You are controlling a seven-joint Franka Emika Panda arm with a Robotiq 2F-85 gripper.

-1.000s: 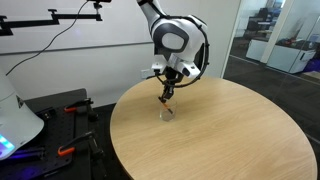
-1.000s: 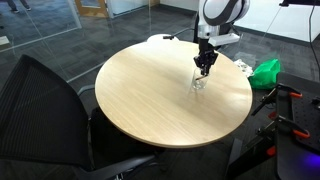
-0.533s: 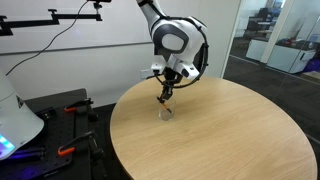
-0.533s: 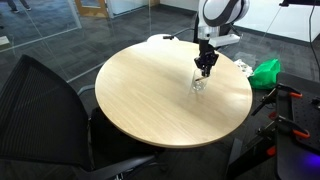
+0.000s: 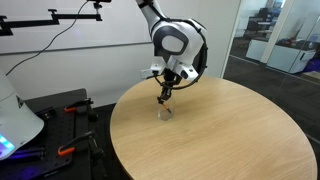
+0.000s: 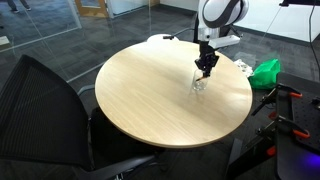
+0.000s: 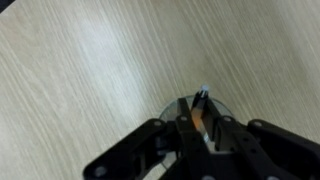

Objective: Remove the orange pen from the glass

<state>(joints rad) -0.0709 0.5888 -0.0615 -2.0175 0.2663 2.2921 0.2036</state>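
The glass stands on the round wooden table, near its far edge; it also shows in an exterior view and as a faint round rim in the wrist view. The orange pen stands in the glass with its light tip pointing up. My gripper points down at a slight tilt over the glass, its fingers closed on the pen's upper part. In both exterior views the gripper hangs just above the glass, and the pen shows as a short orange streak below the fingers.
A black office chair stands at the table's edge. A green object lies beside the table. A dark bench with orange-handled tools and a white device stand off the table.
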